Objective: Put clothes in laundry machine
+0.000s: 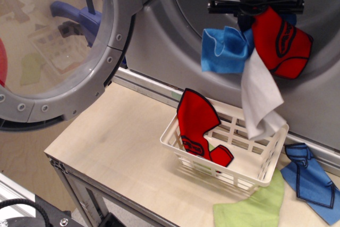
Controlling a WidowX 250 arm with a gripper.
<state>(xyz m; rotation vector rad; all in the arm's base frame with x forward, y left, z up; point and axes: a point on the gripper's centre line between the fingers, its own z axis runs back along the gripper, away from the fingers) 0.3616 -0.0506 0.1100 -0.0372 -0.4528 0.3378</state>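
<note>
My gripper (254, 13) hangs in front of the laundry machine's drum (255, 19), shut on a bunch of clothes. The bunch holds a bright blue cloth (226, 50), a red cloth with black print (281, 43) and a long white-grey cloth (260, 99) whose lower end reaches the basket's rim. Another red cloth with black edging (196, 126) stays inside the white lattice basket (228, 158). The machine's round porthole door (58, 46) stands open at the left.
A green cloth (252, 206) lies on the wooden table (117, 147) in front of the basket. A blue cloth with dark stitching (311, 179) lies to the basket's right. The table's front edge runs along the lower left.
</note>
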